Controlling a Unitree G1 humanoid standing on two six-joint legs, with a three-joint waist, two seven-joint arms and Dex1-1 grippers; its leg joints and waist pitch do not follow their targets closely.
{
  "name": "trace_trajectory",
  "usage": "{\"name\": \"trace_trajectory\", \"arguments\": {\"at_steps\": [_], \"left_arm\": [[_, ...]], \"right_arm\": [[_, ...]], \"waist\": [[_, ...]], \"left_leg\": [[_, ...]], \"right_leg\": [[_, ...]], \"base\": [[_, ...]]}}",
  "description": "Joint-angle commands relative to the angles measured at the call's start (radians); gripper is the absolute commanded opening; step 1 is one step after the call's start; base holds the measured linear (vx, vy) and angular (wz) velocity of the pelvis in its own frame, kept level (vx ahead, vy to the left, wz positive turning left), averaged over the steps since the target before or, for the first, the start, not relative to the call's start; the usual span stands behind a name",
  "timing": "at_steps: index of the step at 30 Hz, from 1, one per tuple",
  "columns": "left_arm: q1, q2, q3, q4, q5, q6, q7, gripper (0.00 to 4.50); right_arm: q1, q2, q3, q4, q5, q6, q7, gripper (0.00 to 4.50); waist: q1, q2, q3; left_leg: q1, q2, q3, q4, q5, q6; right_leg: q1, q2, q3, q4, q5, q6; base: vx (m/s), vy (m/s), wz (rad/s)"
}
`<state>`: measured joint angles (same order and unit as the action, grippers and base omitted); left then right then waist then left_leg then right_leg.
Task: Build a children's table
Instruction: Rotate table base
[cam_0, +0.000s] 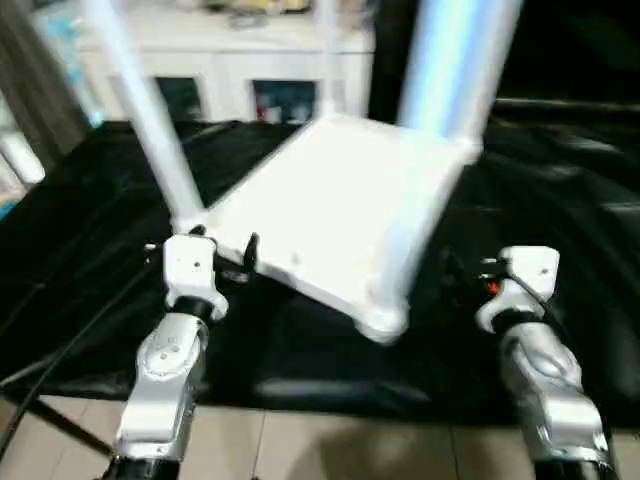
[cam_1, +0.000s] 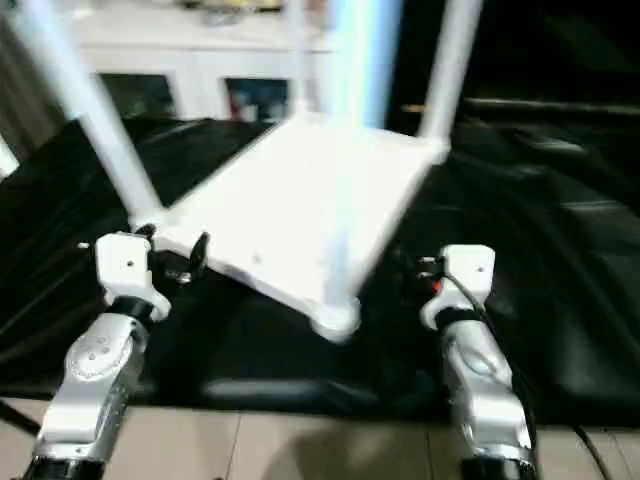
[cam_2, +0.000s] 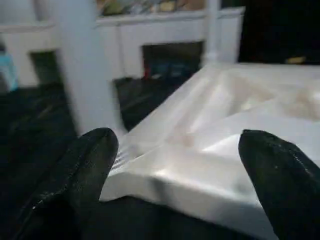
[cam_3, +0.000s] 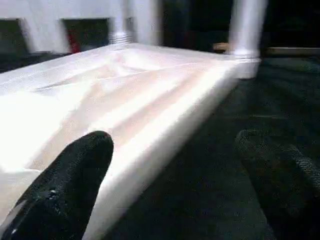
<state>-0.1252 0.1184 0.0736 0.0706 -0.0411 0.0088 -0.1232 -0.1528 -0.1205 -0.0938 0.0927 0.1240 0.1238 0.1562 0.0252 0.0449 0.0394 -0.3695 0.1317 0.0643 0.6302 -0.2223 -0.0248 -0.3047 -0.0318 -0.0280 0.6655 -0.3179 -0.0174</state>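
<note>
The upturned children's table (cam_0: 330, 215) (legs up) lies between both wide-open, empty jaws, its rim just ahead of them.

The legs (cam_0: 455, 70) run past the top edge, seemingly blurred.

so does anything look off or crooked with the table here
Nothing stands out. The table top lies upside down on the black cloth with its legs standing up from the corner sockets. Both grippers, left and right, are open beside it, holding nothing.
</note>
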Motion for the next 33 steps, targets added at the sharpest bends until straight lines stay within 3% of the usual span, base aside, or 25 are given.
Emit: {"name": "trace_trajectory", "arguments": {"at_steps": [1,2,3,4,5,6,7,8,9,10,11,12,14,18,19,23,25,26,27,28,29,30,31,32,33], "left_arm": [[-0.003,-0.005,-0.019,0.005,0.014,0.011,0.008,4.5],[-0.003,-0.005,-0.023,0.007,0.017,0.01,0.011,4.5],[-0.002,-0.008,-0.025,0.008,0.01,0.009,0.007,4.5],[-0.002,-0.01,-0.027,0.011,0.007,0.008,0.007,4.5],[-0.002,-0.012,-0.027,0.011,0.008,0.007,0.012,4.5],[-0.004,-0.014,-0.026,0.013,0.009,0.007,0.019,4.5],[-0.007,-0.017,-0.024,0.017,0.006,0.01,0.021,4.5],[-0.008,-0.019,-0.023,0.019,0.004,0.012,0.02,4.5],[-0.008,-0.019,-0.023,0.019,0.004,0.012,0.02,4.5],[-0.012,-0.021,-0.02,0.021,0.003,0.014,0.018,4.5],[-0.016,-0.021,-0.018,0.024,0.005,0.016,0.016,4.5],[-0.019,-0.016,-0.021,0.028,0.0,0.017,0.0,4.5],[-0.025,0.006,-0.041,0.035,-0.007,0.005,-0.054,4.5],[-0.055,0.057,-0.076,0.064,-0.013,0.015,-0.149,4.5],[-0.063,0.059,-0.066,0.071,-0.026,0.029,-0.153,4.5],[-0.08,0.044,-0.007,0.088,-0.018,0.014,-0.063,4.5],[-0.084,0.031,0.002,0.091,-0.024,0.025,-0.045,4.5],[-0.089,0.019,0.006,0.095,-0.029,0.036,-0.03,4.5],[-0.091,0.014,0.003,0.097,-0.024,0.033,-0.022,4.5],[-0.093,0.011,0.0,0.1,-0.02,0.031,-0.016,4.5],[-0.096,0.003,-0.005,0.105,-0.014,0.023,-0.005,4.5],[-0.097,0.0,-0.005,0.107,-0.015,0.023,-0.005,4.5],[-0.098,-0.002,-0.004,0.108,-0.018,0.025,-0.006,4.5],[-0.1,-0.003,-0.004,0.109,-0.015,0.025,-0.003,4.5],[-0.101,-0.004,-0.002,0.111,-0.014,0.026,0.002,4.5]], "right_arm": [[0.0,-0.019,-0.019,0.004,0.0,0.0,0.005,4.41],[-0.001,-0.02,-0.019,0.004,0.0,0.001,0.006,4.41],[-0.003,-0.02,-0.018,0.005,-0.001,0.001,0.007,4.41],[-0.006,-0.021,-0.017,0.007,-0.003,0.001,0.008,4.41],[-0.008,-0.022,-0.016,0.009,-0.004,0.001,0.009,4.41],[-0.012,-0.023,-0.014,0.012,-0.005,0.0,0.012,4.41],[-0.016,-0.025,-0.01,0.016,-0.007,-0.001,0.015,4.41],[-0.018,-0.025,-0.009,0.018,-0.008,-0.002,0.016,4.41],[-0.018,-0.025,-0.009,0.018,-0.008,-0.002,0.016,4.41],[-0.024,-0.028,-0.004,0.024,-0.008,-0.001,0.018,4.41],[-0.032,-0.035,0.004,0.031,-0.011,0.003,0.021,4.41],[-0.038,-0.042,0.01,0.038,-0.013,0.007,0.03,4.41],[-0.049,-0.055,0.019,0.052,-0.018,0.001,0.053,4.41],[-0.074,-0.077,0.008,0.083,-0.015,0.006,0.073,4.41],[-0.078,-0.082,0.007,0.088,-0.015,0.006,0.078,4.41],[-0.068,-0.093,0.026,0.074,-0.028,0.013,0.083,4.41],[-0.065,-0.088,0.028,0.075,-0.037,0.011,0.066,4.41],[-0.065,-0.08,0.023,0.079,-0.039,0.008,0.05,4.41],[-0.065,-0.075,0.02,0.08,-0.036,0.009,0.046,4.41],[-0.065,-0.072,0.019,0.08,-0.034,0.009,0.043,4.41],[-0.064,-0.063,0.017,0.078,-0.025,0.011,0.042,4.41],[-0.064,-0.061,0.016,0.078,-0.022,0.011,0.043,4.41],[-0.064,-0.061,0.016,0.078,-0.02,0.012,0.044,4.41],[-0.064,-0.06,0.016,0.076,-0.016,0.013,0.045,4.41],[-0.064,-0.056,0.012,0.075,-0.01,0.015,0.044,4.41]], "waist": [[-0.042,0.018,-0.092],[-0.033,-0.006,-0.085],[-0.016,-0.046,-0.076],[-0.009,-0.06,-0.084],[0.002,-0.052,-0.071],[-0.003,-0.048,-0.069],[-0.006,-0.041,-0.065],[-0.012,-0.032,-0.057],[-0.02,-0.029,-0.048],[-0.023,-0.033,-0.044],[-0.023,-0.033,-0.038],[-0.025,-0.038,-0.036],[-0.023,-0.037,-0.037],[-0.016,-0.034,-0.038],[-0.015,-0.028,-0.039],[-0.02,-0.033,-0.045],[-0.025,-0.03,-0.049],[-0.033,-0.019,-0.049],[-0.047,-0.014,-0.051],[-0.051,-0.005,-0.052],[-0.057,0.011,-0.053],[-0.064,0.01,-0.056],[-0.07,0.008,-0.063],[-0.068,-0.007,-0.066],[-0.067,-0.028,-0.071]], "left_leg": [[0.162,0.188,-0.155,-0.028,0.886,0.485],[0.121,0.15,-0.135,-0.01,1.116,0.437],[0.022,0.023,-0.062,0.007,0.898,0.305],[-0.001,-0.016,-0.03,0.008,0.733,0.264],[-0.017,-0.014,-0.001,-0.013,0.393,0.199],[-0.024,0.011,0.004,-0.043,0.182,0.14],[-0.025,0.02,0.002,-0.056,0.123,0.115],[-0.013,0.034,0.006,-0.069,0.003,0.078],[-0.01,0.045,0.008,-0.085,-0.123,0.057],[-0.009,0.049,0.013,-0.091,-0.192,0.046],[0.004,0.058,0.025,-0.098,-0.32,0.015],[0.01,0.062,0.035,-0.1,-0.387,-0.015],[0.007,0.066,0.045,-0.105,-0.399,-0.042],[0.008,0.067,0.055,-0.11,-0.398,-0.062],[0.007,0.068,0.055,-0.11,-0.393,-0.065],[-0.008,0.068,0.064,-0.108,-0.331,-0.053],[-0.005,0.078,0.055,-0.111,-0.311,-0.076],[0.004,0.093,0.042,-0.119,-0.333,-0.1],[0.014,0.127,0.017,-0.135,-0.33,-0.081],[0.021,0.149,0.006,-0.148,-0.324,-0.055],[0.032,0.194,-0.016,-0.166,-0.297,0.006],[0.036,0.21,-0.02,-0.174,-0.277,0.04],[0.041,0.219,-0.02,-0.172,-0.224,0.124],[0.032,0.201,0.0,-0.158,-0.186,0.21],[0.009,0.127,0.047,-0.11,-0.19,0.254]], "right_leg": [[-0.118,-0.078,0.022,0.019,0.13,0.034],[-0.115,-0.114,0.064,-0.019,0.276,0.104],[-0.061,-0.118,0.075,-0.074,0.462,0.098],[-0.035,-0.106,0.07,-0.065,0.538,0.082],[-0.028,-0.111,0.068,-0.084,0.535,0.011],[-0.006,-0.111,0.051,-0.083,0.433,-0.059],[-0.002,-0.106,0.041,-0.083,0.367,-0.088],[-0.014,-0.094,0.033,-0.093,0.236,-0.136],[-0.019,-0.09,0.027,-0.102,0.114,-0.171],[-0.023,-0.09,0.026,-0.109,0.047,-0.178],[-0.036,-0.091,0.026,-0.122,-0.092,-0.175],[-0.046,-0.093,0.029,-0.131,-0.181,-0.161],[-0.051,-0.093,0.031,-0.135,-0.221,-0.131],[-0.063,-0.092,0.034,-0.139,-0.22,-0.099],[-0.062,-0.093,0.034,-0.137,-0.211,-0.1],[-0.052,-0.093,0.032,-0.133,-0.164,-0.102],[-0.053,-0.075,0.02,-0.123,-0.104,-0.112],[-0.057,-0.054,0.005,-0.116,-0.045,-0.135],[-0.058,-0.039,-0.013,-0.1,0.034,-0.18],[-0.061,-0.039,-0.023,-0.089,0.061,-0.207],[-0.073,-0.042,-0.044,-0.058,0.104,-0.245],[-0.078,-0.045,-0.055,-0.048,0.124,-0.255],[-0.082,-0.055,-0.065,-0.034,0.145,-0.281],[-0.078,-0.072,-0.066,-0.044,0.173,-0.346],[-0.067,-0.073,-0.063,-0.085,0.208,-0.447]], "base": [[0.092,0.06,-0.12],[-0.055,0.06,-0.21],[-0.055,0.06,-0.21],[-0.076,0.05,0.04],[0.0,0.0,0.0],[0.0,0.0,0.0],[-0.056,-0.011,-0.05],[-0.068,-0.002,-0.05],[-0.068,-0.002,-0.05],[-0.082,0.004,0.02],[-0.085,-0.002,0.08],[-0.085,-0.002,0.08],[-0.078,-0.001,0.05],[-0.061,-0.001,0.03],[0.0,0.0,0.0],[0.0,0.0,0.0],[0.0,0.0,0.0],[0.0,0.0,0.0],[0.0,0.0,0.0],[0.033,-0.07,-0.02],[0.031,-0.103,0.03],[0.031,-0.103,0.03],[0.033,-0.153,0.02],[0.037,-0.194,0.02],[0.037,-0.194,0.02]]}}
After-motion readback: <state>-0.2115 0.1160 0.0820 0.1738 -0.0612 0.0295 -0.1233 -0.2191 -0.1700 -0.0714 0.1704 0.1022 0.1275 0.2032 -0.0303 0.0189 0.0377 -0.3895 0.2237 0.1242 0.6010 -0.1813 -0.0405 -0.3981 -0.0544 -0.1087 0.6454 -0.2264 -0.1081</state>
